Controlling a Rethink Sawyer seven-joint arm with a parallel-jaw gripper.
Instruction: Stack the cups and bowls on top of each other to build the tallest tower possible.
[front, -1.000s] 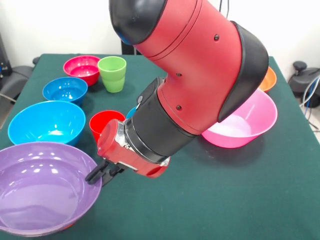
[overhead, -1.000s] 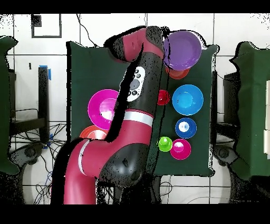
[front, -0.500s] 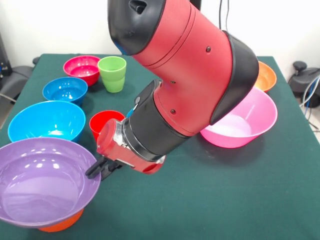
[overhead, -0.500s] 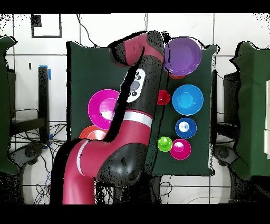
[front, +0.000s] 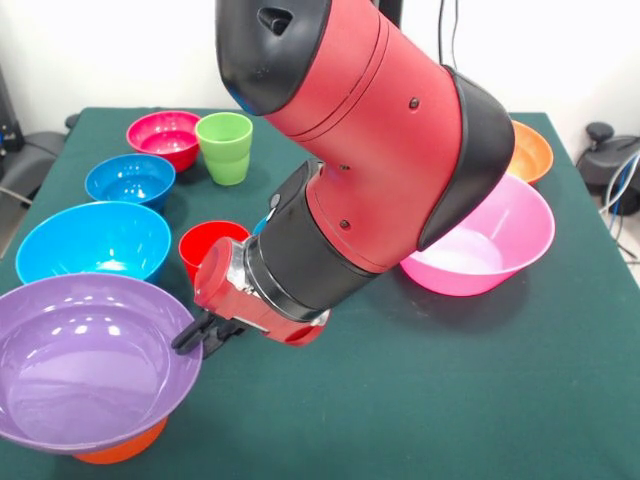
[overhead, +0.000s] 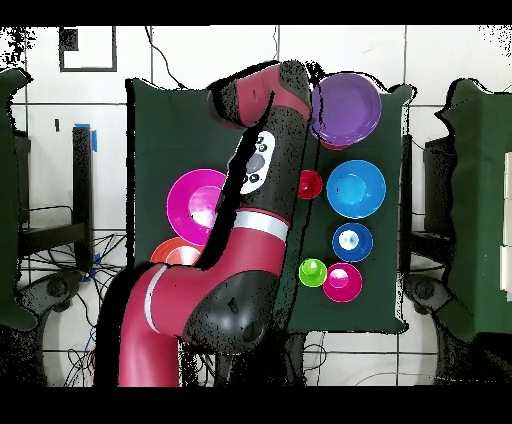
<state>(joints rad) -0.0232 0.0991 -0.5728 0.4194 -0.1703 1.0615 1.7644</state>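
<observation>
Green desk (front: 480, 380) below, my hand (front: 195, 335) pinches the purple bowl's (front: 85, 360) rim at lower left over an orange bowl (front: 120, 452); next I judge it needs setting down on the orange bowl.

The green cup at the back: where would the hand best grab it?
Probably by the rim, coming straight down from above. The green cup stands upright with its mouth open, so one finger could go inside the wall. The magenta bowl sits close beside it, so a sideways approach looks cramped.
</observation>
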